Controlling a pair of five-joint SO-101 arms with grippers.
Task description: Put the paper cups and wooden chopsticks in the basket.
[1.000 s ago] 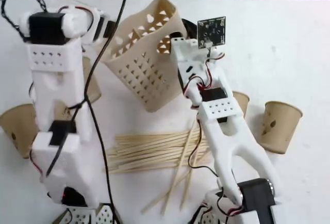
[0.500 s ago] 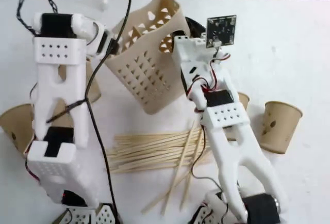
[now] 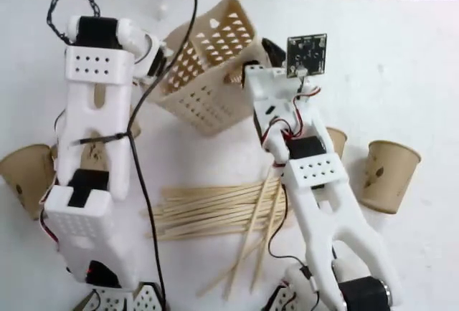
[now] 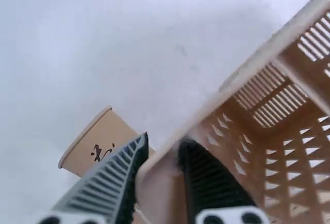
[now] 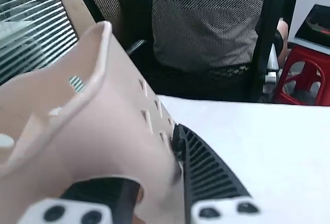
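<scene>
The beige lattice basket (image 3: 211, 74) hangs tilted between both arms at the far middle of the table. My left gripper (image 3: 163, 64) is shut on its rim; in the left wrist view the left gripper (image 4: 164, 146) has one finger outside and one inside the basket (image 4: 268, 131). My right gripper (image 3: 252, 56) is shut on the opposite wall, and in the right wrist view the right gripper (image 5: 149, 146) pinches the basket (image 5: 77, 126). Wooden chopsticks (image 3: 215, 207) lie in a loose pile between the arms. Paper cups lie at the left (image 3: 25, 175) and the right (image 3: 387, 175).
Another paper cup (image 3: 335, 140) peeks out beside the right arm, and one (image 4: 98, 144) lies beyond the basket rim in the left wrist view. A black cable (image 3: 140, 168) runs along the left arm. A chair (image 5: 206, 28) stands past the table's far edge.
Both arms have shifted only a little, moving the basket slightly.
</scene>
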